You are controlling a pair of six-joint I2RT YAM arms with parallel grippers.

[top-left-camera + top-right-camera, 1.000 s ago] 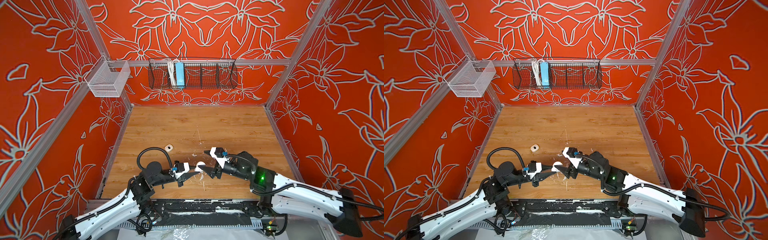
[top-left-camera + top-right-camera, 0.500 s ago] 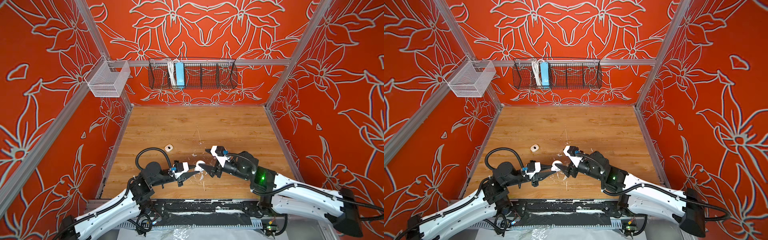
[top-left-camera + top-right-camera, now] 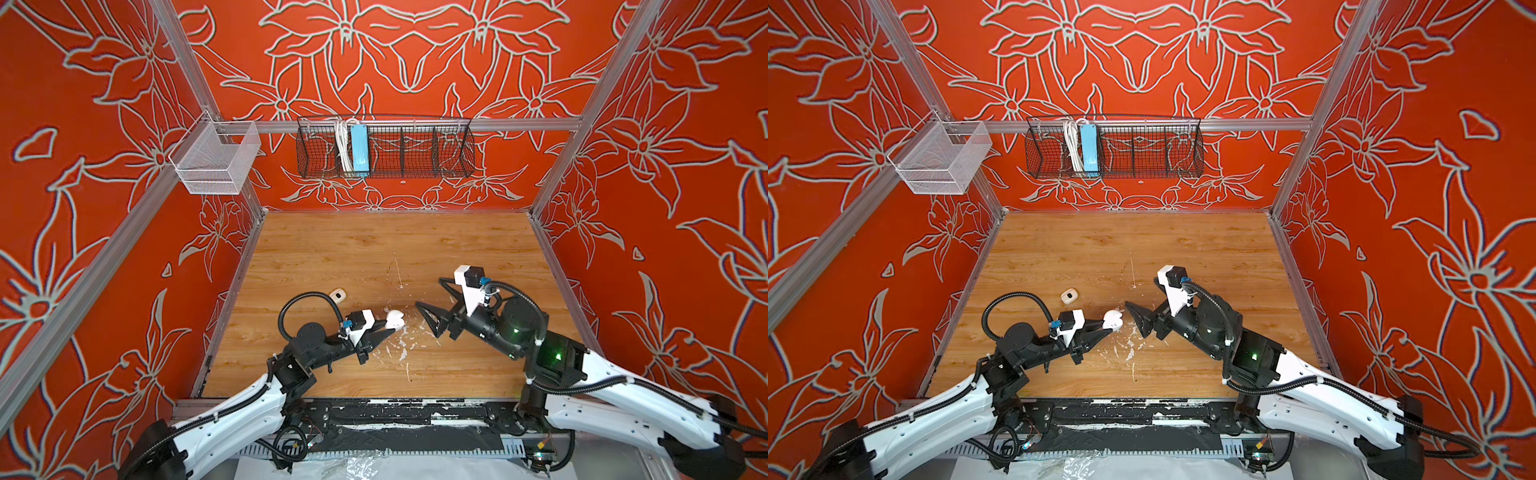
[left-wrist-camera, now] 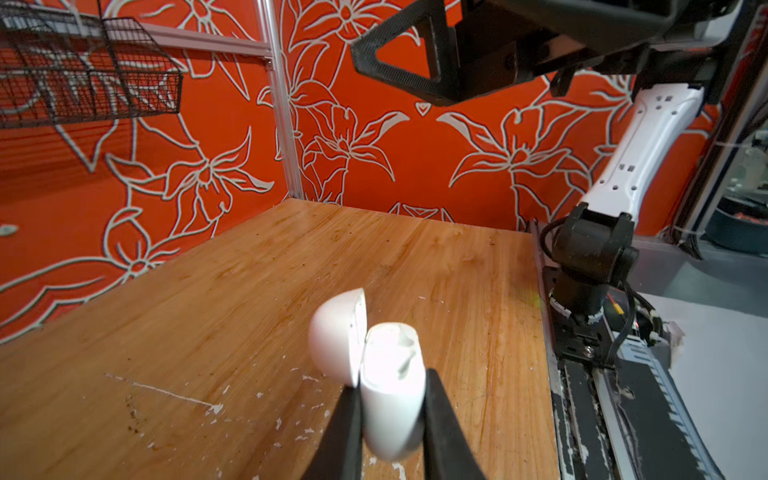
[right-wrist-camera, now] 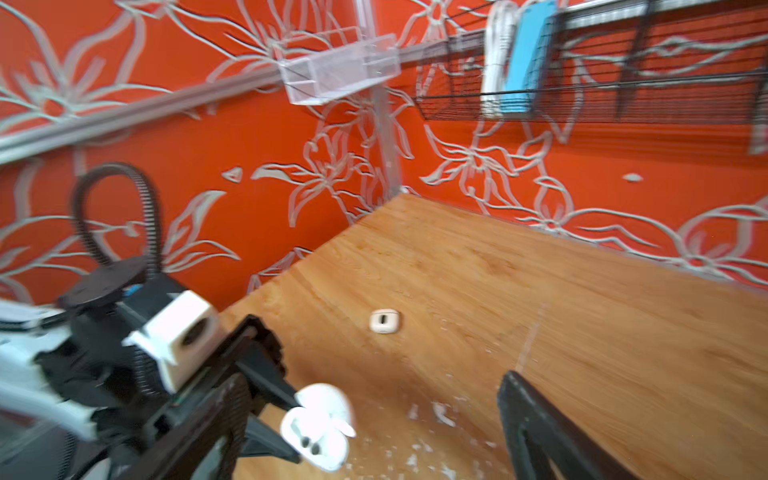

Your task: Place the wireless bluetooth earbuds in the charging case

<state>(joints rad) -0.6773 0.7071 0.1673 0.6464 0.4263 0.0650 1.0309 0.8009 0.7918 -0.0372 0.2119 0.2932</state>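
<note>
Left pincer (image 3: 387,328) is pinching the open charging case (image 3: 395,319), its mouth facing the spread right pincer (image 3: 429,292) just beside it

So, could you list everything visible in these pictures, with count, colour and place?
table: 1, wooden, white flecks near the front
charging case: 1, white, lid open, in the left gripper
earbuds: count unclear, white, seemingly inside that case
small case: 1, cream with dark mark, on the table, left of centre
wire basket: 1, black, on the back wall
box: 1, blue, inside the wire basket
cable: 1 bundle, white, beside the box
mesh basket: 1, white, left rail
left gripper: 1, black, shut on the charging case
right gripper: 1, black, open, empty, facing the case
</note>
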